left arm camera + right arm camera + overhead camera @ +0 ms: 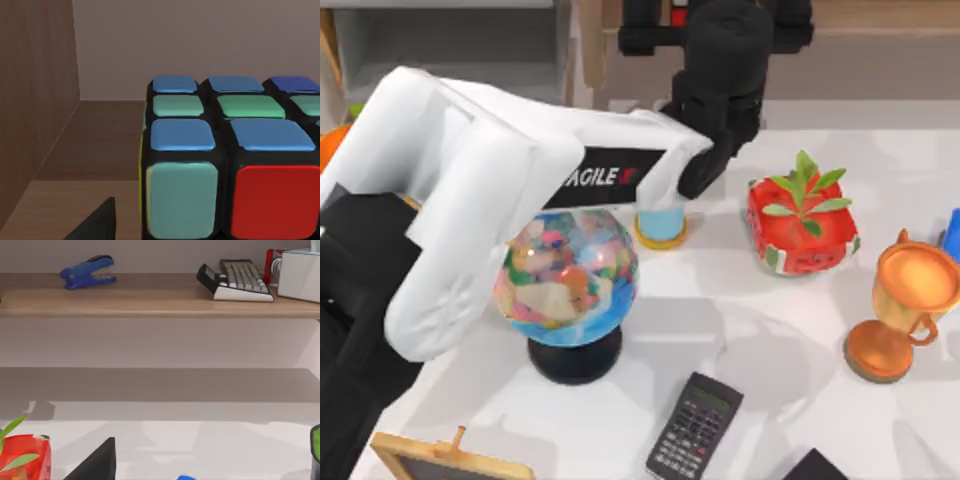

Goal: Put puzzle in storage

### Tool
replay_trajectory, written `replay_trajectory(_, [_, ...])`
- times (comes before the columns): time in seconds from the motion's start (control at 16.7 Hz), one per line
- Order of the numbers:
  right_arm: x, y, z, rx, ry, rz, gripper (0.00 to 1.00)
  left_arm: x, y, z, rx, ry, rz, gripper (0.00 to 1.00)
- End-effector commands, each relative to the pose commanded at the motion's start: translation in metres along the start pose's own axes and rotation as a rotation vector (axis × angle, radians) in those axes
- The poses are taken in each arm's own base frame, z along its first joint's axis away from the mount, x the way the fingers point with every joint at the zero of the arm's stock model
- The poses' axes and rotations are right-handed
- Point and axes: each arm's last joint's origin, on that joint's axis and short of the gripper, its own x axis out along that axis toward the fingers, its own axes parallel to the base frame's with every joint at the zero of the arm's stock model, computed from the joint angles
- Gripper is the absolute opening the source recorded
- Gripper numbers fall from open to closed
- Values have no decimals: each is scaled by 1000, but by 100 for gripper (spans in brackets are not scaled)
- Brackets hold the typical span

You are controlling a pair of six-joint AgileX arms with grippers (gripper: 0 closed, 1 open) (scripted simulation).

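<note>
**Puzzle inside the wooden compartment, at the left pincer**

The puzzle sits close in front of the left wrist camera, a black-framed cube with blue and green tiles on its upper face and a pale green and a red tile on the face toward the lens. Around it are a brown wooden side wall, a wooden floor and a plain back wall, so it lies within a wooden compartment. A dark fingertip of the left pincer pokes in just beside the cube's lower corner; whether the fingers are clamped on the cube or apart I cannot tell.

From above, the left arm stretches from the counter's left side to the far edge, its black wrist reaching into the furniture behind the white counter.

On the counter under the arm stands a colourful globe on a black base. Near it are a yellow and blue cup-like object, a red box with a green plant, a copper trophy and a black calculator. A framed board lies at the near left edge.

The right wrist view looks at a wooden shelf carrying a blue stapler and a keyboard-like device; a dark fingertip of the right pincer is visible, its state not discernible.
</note>
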Motion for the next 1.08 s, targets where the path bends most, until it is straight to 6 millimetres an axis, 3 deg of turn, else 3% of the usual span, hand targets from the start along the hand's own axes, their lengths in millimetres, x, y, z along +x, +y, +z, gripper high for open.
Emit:
replay_trajectory(0.36, [0, 0, 0, 0, 0, 0, 100, 8, 3, -6, 1, 3, 0, 100])
replay_trajectory(1.08, [0, 0, 0, 0, 0, 0, 100, 8, 3, -6, 1, 3, 0, 10])
